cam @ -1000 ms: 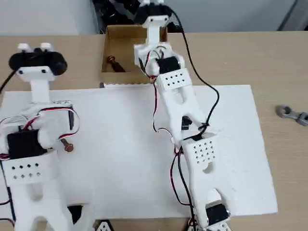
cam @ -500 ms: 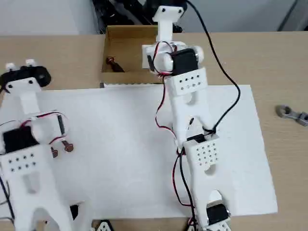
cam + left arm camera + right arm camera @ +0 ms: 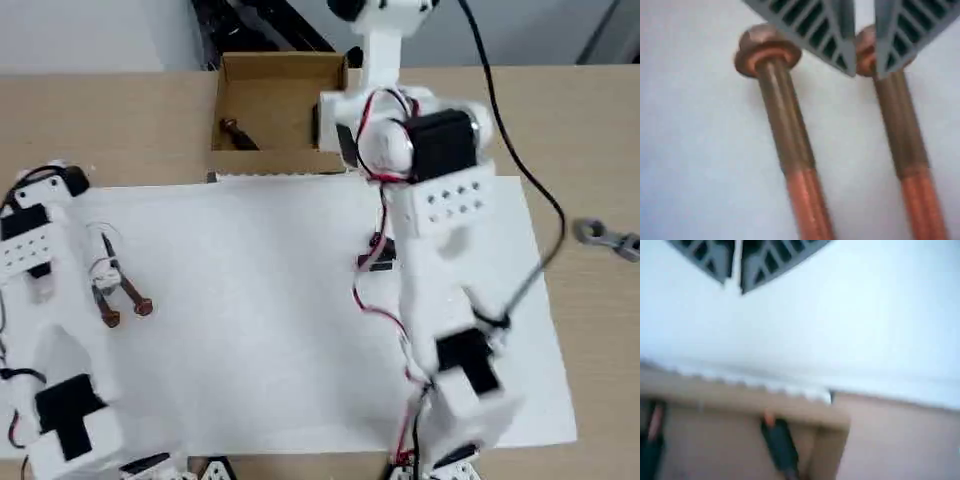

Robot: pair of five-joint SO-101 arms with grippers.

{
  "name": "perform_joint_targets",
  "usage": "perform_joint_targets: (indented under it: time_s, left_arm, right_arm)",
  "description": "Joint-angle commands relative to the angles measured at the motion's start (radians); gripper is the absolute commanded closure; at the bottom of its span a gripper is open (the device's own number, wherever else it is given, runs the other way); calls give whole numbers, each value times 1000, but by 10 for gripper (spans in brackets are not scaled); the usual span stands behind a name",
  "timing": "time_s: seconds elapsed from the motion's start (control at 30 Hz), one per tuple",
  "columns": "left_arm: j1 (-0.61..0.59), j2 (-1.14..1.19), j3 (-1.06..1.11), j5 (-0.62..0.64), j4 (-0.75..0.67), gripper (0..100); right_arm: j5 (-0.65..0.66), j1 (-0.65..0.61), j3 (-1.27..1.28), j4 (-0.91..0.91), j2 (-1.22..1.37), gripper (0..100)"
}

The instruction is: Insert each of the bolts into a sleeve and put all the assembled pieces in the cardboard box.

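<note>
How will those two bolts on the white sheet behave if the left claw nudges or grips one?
Both bolts lie flat on the white sheet; with round shanks, a sideways nudge would probably roll them, curving around the wider flanged head. They look like rigid metal, likely heavy for their size. The smooth shank may slip in the left claw.

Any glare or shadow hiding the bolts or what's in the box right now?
High view: even light, no glare on the white sheet; both bolts show plainly, and the cardboard box is lit enough to show one piece inside. Left wrist view: the bolts lie in soft light with faint shadows. Right wrist view: the box's inside is dim, two dark pieces just visible.
</note>
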Motion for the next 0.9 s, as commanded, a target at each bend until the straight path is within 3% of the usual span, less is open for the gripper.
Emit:
perform_joint_targets:
  time_s: [0.0, 0.4, 0.87]
  left_arm:
    - [-3, 18, -53, 8, -6, 974]
    - [-25, 31, -50, 35, -15, 914]
    - [-26, 32, -35, 38, -83, 914]
  right_arm:
    - [-5, 7, 272, 1, -252, 995]
    - [-5, 194, 718, -2, -647, 995]
    - [-9, 216, 1056, -8, -990, 995]
